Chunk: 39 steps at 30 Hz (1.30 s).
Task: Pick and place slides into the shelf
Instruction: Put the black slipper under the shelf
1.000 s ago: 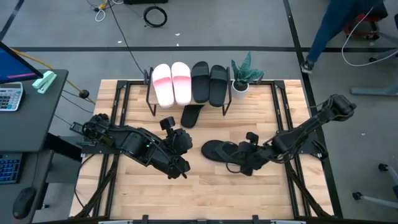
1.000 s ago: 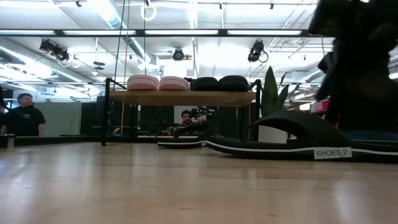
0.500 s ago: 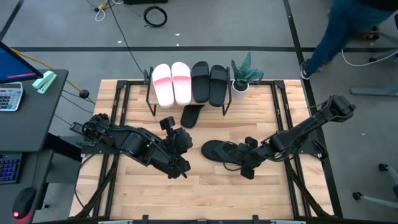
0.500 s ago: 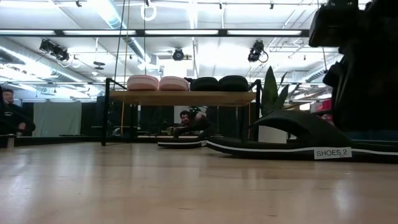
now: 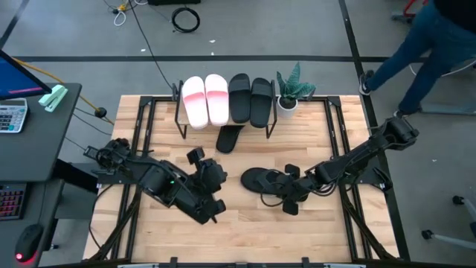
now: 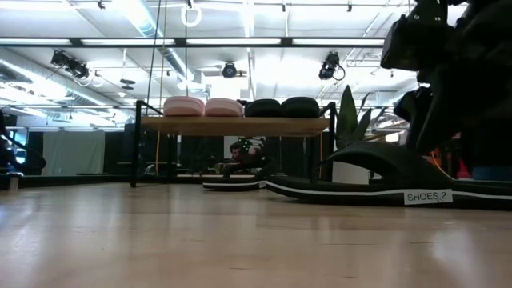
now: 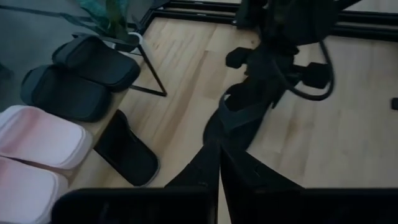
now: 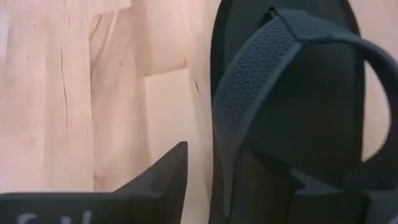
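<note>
White label "SHOES 2" (image 6: 428, 196) on the thong flip-flop (image 6: 376, 172)

A potted plant (image 5: 288, 89) is seen at the tabletop's (image 5: 245, 231) far edge. A calculator (image 5: 11, 114) lies on a side desk (image 5: 41, 141). A person's leg (image 5: 416, 45) is seen beyond.

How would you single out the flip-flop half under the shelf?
Find the shelf at the table's far edge, four slides on top. One black flip-flop pokes out from beneath it, flat on the table; its twin lies mid-table by the right hand.
</note>
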Motion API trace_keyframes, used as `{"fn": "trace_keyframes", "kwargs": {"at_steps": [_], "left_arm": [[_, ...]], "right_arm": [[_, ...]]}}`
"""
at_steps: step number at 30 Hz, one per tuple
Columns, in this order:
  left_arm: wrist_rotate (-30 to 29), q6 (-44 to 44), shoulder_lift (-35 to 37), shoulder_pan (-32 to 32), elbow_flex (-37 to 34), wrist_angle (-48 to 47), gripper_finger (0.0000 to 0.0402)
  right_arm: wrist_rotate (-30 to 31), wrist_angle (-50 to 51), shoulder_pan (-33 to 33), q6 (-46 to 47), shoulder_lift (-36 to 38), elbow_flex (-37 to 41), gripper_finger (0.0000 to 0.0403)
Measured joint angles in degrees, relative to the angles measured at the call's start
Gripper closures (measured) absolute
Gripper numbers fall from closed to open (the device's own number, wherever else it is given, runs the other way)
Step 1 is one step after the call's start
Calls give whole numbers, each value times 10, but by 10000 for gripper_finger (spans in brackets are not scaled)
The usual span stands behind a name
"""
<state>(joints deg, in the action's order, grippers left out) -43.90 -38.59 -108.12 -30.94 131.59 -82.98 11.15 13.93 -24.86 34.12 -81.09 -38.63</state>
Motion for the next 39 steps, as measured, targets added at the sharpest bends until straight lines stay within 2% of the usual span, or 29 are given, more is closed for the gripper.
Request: {"fn": "trace_keyframes", "kwargs": {"at_steps": [4, 11, 14, 17, 21, 25, 29, 33, 39], "left_arm": [[0, -24, 0, -20, 0, 0, 377], [0, -42, 0, -61, 0, 0, 392], [0, -55, 0, -78, 0, 0, 393], [0, -73, 0, -95, 0, 0, 389], [0, -73, 0, -117, 0, 0, 385], [0, -73, 0, -129, 0, 0, 389], [0, -73, 0, -130, 0, 0, 396], [0, -73, 0, -130, 0, 0, 391], [0, -70, 0, -130, 0, 0, 381]], "right_arm": [[6, -5, 6, -12, -27, 0, 247], [7, -46, 22, -22, -54, 0, 254], [-1, -48, 26, -1, -55, 0, 276], [7, -49, 28, 34, -53, 0, 320], [59, -89, 28, 47, -52, 0, 389], [171, -187, 38, 100, -52, 0, 381], [274, -246, 62, 104, -52, 0, 386], [290, -241, 89, 119, -58, 0, 396], [268, -244, 110, 198, -102, 0, 389]]}}
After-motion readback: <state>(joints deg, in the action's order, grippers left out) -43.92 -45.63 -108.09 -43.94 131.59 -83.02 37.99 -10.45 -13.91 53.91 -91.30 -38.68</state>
